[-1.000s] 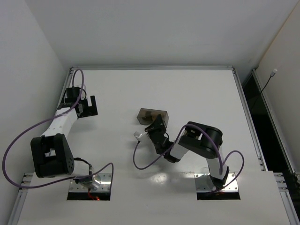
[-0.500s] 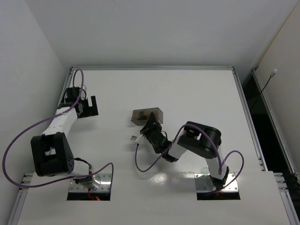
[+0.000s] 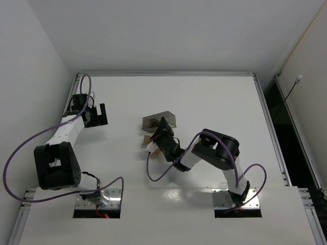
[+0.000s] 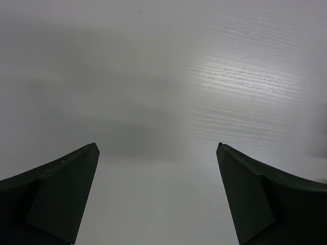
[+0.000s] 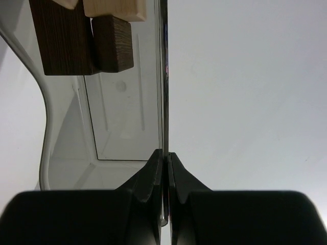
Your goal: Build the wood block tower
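Close in at the right wrist, the right gripper (image 5: 163,155) is clenched hard on the thin side wall of the grey container (image 5: 122,117); that wall runs straight away from the fingers. Beyond them, inside at the far end, two dark blocks (image 5: 64,41) lie side by side, long sides along the wall; a tan block (image 5: 115,7) touches them, cut off by the frame edge; loose pieces, not stacked. Overhead, smoky plastic dims those blocks, but that view puts the container mid-table (image 3: 214,97), with a tan piece (image 3: 147,139) at its near-left corner; in or out, can't tell. Far left, the left gripper (image 4: 157,145) hangs released over the white tabletop; a purple cable (image 3: 20,153) loops beside its arm.
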